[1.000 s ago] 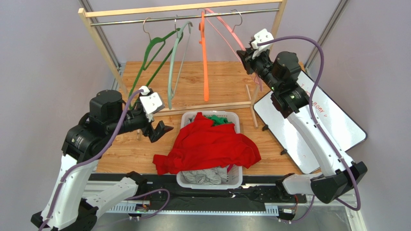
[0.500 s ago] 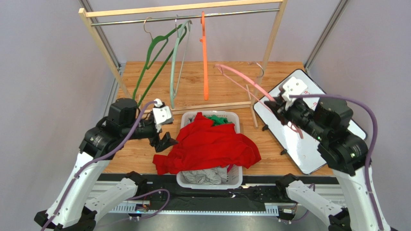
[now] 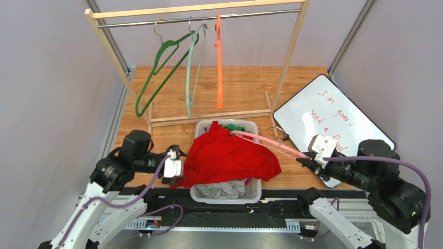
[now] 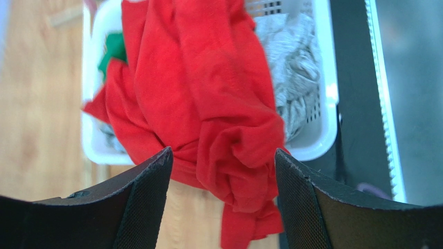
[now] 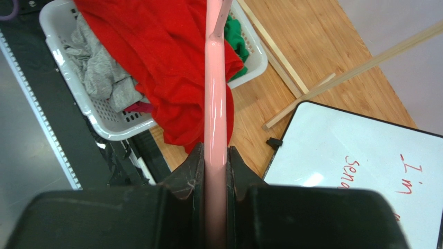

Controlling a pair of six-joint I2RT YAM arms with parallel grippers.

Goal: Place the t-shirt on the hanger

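The red t-shirt (image 3: 229,155) lies draped over a white laundry basket (image 3: 249,194), one bunched end hanging over its left side onto the wood. My left gripper (image 3: 177,174) is open just left of that bunched end; in the left wrist view the red cloth (image 4: 234,155) sits between and beyond the spread fingers. My right gripper (image 3: 307,160) is shut on one arm of the pale pink hanger (image 3: 265,142), which reaches left over the basket and the t-shirt. In the right wrist view the pink bar (image 5: 215,114) runs straight out from between the closed fingers.
A wooden rack (image 3: 197,10) at the back holds a dark green hanger (image 3: 156,72), a mint-green hanger (image 3: 191,72) and an orange hanger (image 3: 220,62). A whiteboard (image 3: 333,124) lies at right. Grey cloth (image 3: 221,189) and green cloth (image 3: 236,128) lie in the basket.
My right arm has taken the pink hanger off the rack and swung it down and forward over the basket. My left gripper has come down but is still well above the t-shirt's left end.
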